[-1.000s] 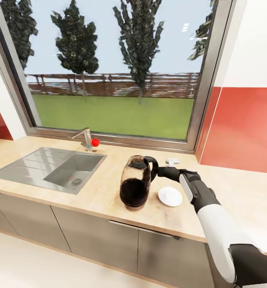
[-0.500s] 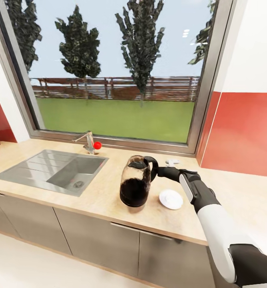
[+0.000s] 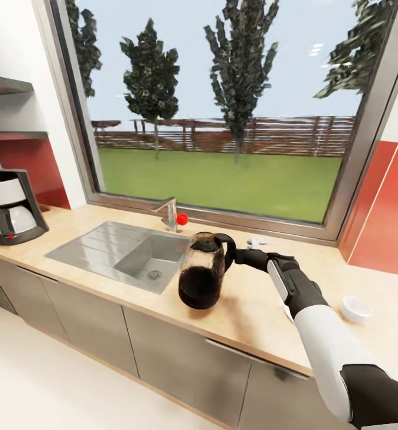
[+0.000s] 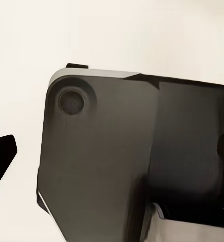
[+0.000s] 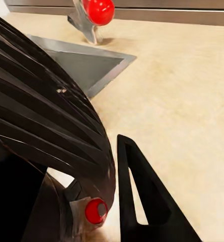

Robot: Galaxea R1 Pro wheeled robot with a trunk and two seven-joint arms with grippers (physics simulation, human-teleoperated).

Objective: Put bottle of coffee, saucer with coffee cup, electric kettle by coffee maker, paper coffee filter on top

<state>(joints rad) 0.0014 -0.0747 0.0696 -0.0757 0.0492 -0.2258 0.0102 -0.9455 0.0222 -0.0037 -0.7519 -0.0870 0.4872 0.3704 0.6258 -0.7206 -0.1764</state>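
- The kettle (image 3: 202,272) is gripped by its handle in the right gripper (image 3: 239,257), above the surface (image 3: 252,310).
- The coffee maker (image 3: 11,206) stands well apart, past the sink (image 3: 124,254); setting-down remains.
- The left jaws' state cannot be told.

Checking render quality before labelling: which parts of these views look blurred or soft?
Head view: trees through the window smear, the upper-right one worst; electric kettle and coffee maker sharp. Right wrist view: the close ribbed kettle lid is soft. Left wrist view: dark housing, flat lighting.

Clear glass electric kettle (image 3: 202,272) with black handle hanging upright above the kitchen countertop (image 3: 252,310), coffee maker (image 3: 11,206) standing far along it, white saucer (image 3: 357,309) lying beyond
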